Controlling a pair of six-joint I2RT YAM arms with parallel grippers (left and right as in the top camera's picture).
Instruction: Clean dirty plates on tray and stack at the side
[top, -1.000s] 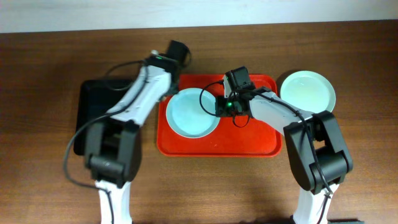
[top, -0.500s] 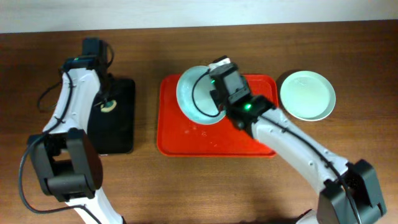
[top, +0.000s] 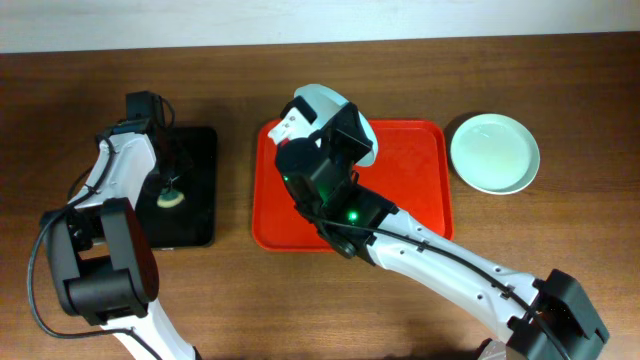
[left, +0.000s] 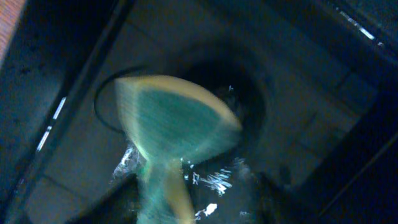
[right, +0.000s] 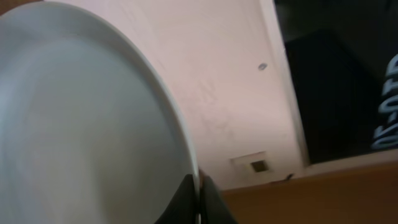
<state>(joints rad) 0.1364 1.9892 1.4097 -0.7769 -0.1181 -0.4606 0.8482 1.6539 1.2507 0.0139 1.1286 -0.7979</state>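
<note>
Plates, two in view: the pale round shallow plate (top: 322, 103) is held tilted above the large red rectangular plastic tray (top: 410, 180), its rim pinched between the closed fingers of the right gripper (right: 198, 191), while the mint-green round plate (top: 494, 152) lies flat on the brown wooden table (top: 590, 220), just beside the tray's right rim. Left gripper (top: 166, 185) hangs over the smaller black tray (top: 198, 215) at a yellow sponge with a green face (left: 177, 121); its fingers are apart, not clamped.

The table (top: 260, 300) is surfaced in grained wood. The red tray (top: 415, 185) is seen as smooth plastic, the plate (right: 81, 130) as glossy
</note>
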